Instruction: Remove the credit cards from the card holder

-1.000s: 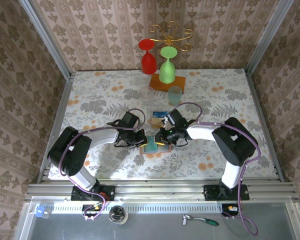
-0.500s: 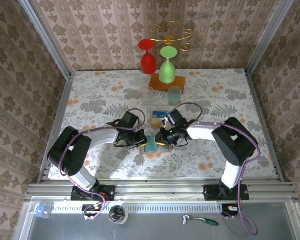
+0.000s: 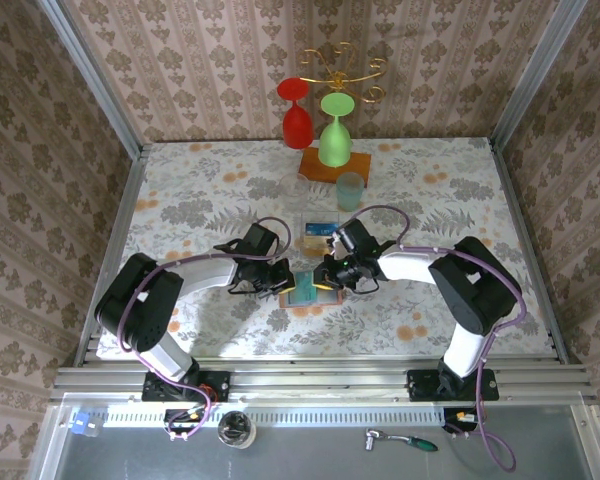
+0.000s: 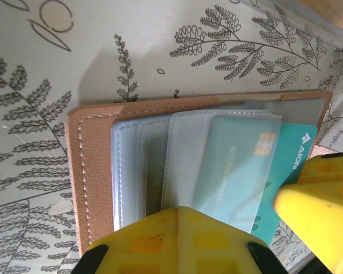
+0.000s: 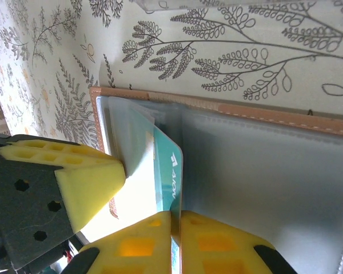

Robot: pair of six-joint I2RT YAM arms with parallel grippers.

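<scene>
Two grippers engaged. Left gripper (image 4: 180, 231) is fully closed with nothing between its jaws, pressing the card holder (image 4: 97, 171) flat on the table (image 4: 160, 45). The teal card (image 4: 240, 165) sticks partway out of its sleeve, rightward. Right gripper (image 5: 176, 220) is still closing on that card's edge, so the pull-out looks nearly ready. Possibly another card deeper in, too murky to call.

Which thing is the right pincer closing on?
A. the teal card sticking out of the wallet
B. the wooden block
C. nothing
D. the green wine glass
A: in the right wrist view, the edge of the teal card runs straight down into the right pincer, which is still closing on it.
</scene>
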